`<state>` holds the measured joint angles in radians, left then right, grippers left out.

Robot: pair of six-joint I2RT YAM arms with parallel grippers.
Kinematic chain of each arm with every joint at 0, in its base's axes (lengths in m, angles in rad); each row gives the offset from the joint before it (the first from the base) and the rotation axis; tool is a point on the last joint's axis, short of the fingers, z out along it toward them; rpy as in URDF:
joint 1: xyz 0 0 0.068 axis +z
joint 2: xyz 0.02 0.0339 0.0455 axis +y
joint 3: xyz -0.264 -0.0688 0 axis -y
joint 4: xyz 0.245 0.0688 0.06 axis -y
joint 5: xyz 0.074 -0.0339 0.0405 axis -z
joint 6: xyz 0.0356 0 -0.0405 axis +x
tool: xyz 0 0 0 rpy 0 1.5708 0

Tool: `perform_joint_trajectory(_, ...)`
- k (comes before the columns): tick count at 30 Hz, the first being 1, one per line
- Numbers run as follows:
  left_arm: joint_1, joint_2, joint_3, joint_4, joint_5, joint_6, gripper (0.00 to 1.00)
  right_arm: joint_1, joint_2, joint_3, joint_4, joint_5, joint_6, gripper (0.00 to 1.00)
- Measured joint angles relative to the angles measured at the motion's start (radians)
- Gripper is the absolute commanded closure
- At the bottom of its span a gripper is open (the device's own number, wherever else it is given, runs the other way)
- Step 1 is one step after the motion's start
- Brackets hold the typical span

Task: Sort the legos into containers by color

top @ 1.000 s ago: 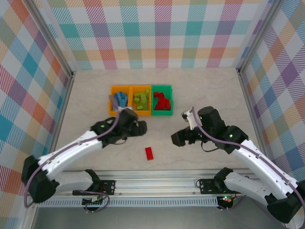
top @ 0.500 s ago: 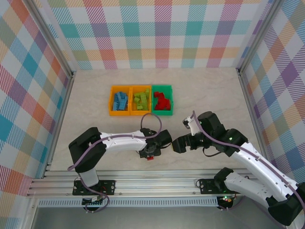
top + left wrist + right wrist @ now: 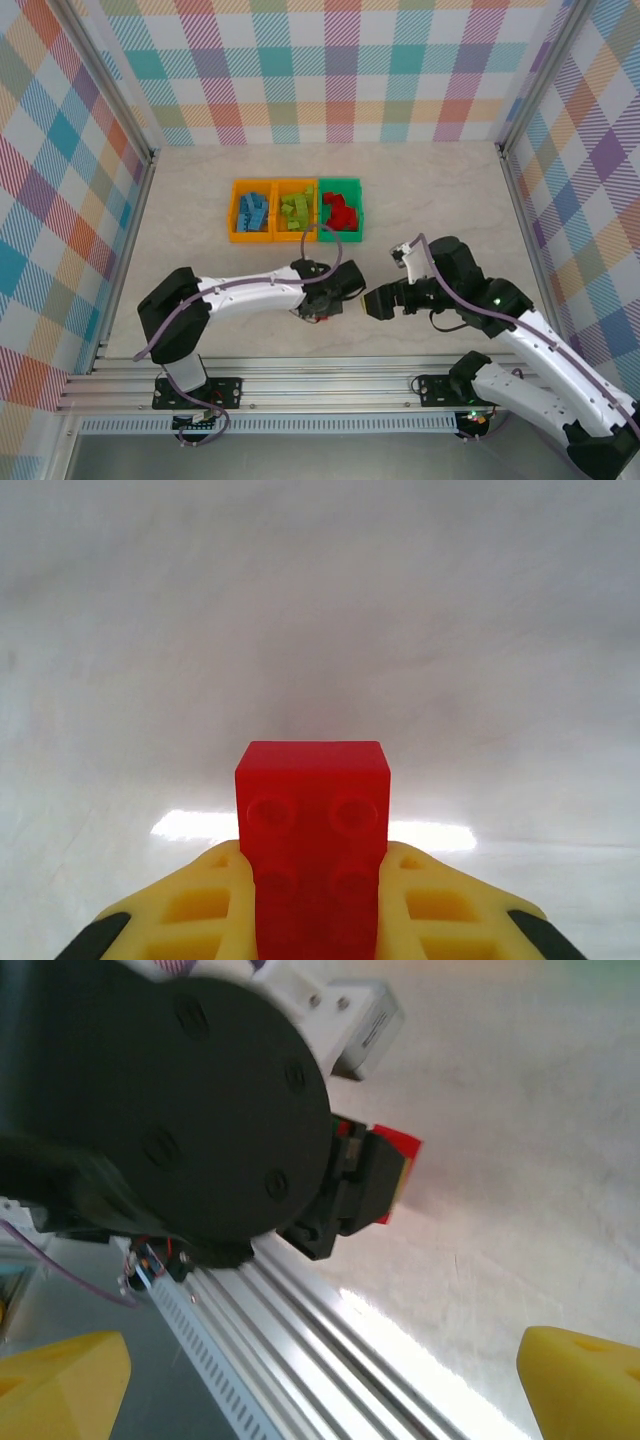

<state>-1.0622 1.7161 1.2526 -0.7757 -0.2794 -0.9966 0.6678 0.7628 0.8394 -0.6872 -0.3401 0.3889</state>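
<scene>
Left pincer [image 3: 312, 905] is clamped on a red lego [image 3: 312, 800], low over the surface [image 3: 320, 600], close to the front rail [image 3: 330, 372]. The yellow fingers [image 3: 200, 915] take only the brick's rear part, and the front half juts out free.

Right pincer [image 3: 378, 300] has its jaws wide apart and holds nothing. It sits just beside the left wrist and points straight at it.

The containers [image 3: 297, 181] are further back on the surface, well apart from the held brick. The green bin [image 3: 340, 181] at the right end holds the red pile.

Risks, as I judge them:
- Arm clash. The right pincer crowds the left wrist, so a lift or swing toward the bins could knock the two together and jar the brick loose.
- Slip or pivot. With such a short bite on smooth plastic, a quick move may twist the brick out.
- Wrong bin. The green bin adjoins the middle orange bin [image 3: 296, 236], which holds the lime pieces, so a release slightly too far left lands the brick there.
- Bounce. The red pile is uneven, and a high drop could send the brick over the rim.
</scene>
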Motion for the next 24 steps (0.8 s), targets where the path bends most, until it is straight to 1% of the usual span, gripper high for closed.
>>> perform_joint_trajectory(3, 0.068, 0.005, 0.172, 0.008, -0.055, 0.095, 0.84, 0.0, -0.038, 0.0, 0.042, 0.053, 0.013, 0.0)
perform_joint_trajectory(6, 0.169, 0.047, 0.335, 0.046, -0.088, 0.184, 0.84, 0.0, -0.057, 0.0, 0.068, 0.108, 0.024, 0.0)
perform_joint_trajectory(8, 0.24, 0.116, 0.442, 0.073, -0.093, 0.233, 0.84, 0.0, -0.062, -0.001, 0.072, 0.129, 0.035, 0.0)
perform_joint_trajectory(11, 0.311, 0.252, 0.58, 0.086, -0.092, 0.29, 0.83, 0.0, -0.074, -0.013, 0.075, 0.15, 0.052, 0.0)
perform_joint_trajectory(15, 0.359, 0.419, 0.705, 0.092, -0.09, 0.35, 0.79, 0.0, -0.1, -0.025, 0.072, 0.165, 0.076, 0.0)
perform_joint_trajectory(18, 0.371, 0.511, 0.783, 0.077, -0.093, 0.394, 0.71, 0.0, -0.121, -0.034, 0.071, 0.169, 0.092, 0.0)
perform_joint_trajectory(20, 0.374, 0.552, 0.832, 0.064, -0.088, 0.427, 0.58, 0.0, -0.132, -0.042, 0.07, 0.169, 0.102, 0.0)
perform_joint_trajectory(21, 0.374, 0.565, 0.85, 0.061, -0.087, 0.436, 0.54, 0.0, -0.135, -0.043, 0.068, 0.17, 0.105, 0.0)
perform_joint_trajectory(22, 0.374, 0.574, 0.866, 0.059, -0.084, 0.449, 0.5, 0.0, -0.136, -0.045, 0.068, 0.171, 0.106, 0.0)
perform_joint_trajectory(24, 0.377, 0.577, 0.883, 0.051, -0.08, 0.463, 0.48, 0.0, -0.136, -0.048, 0.068, 0.172, 0.111, 0.0)
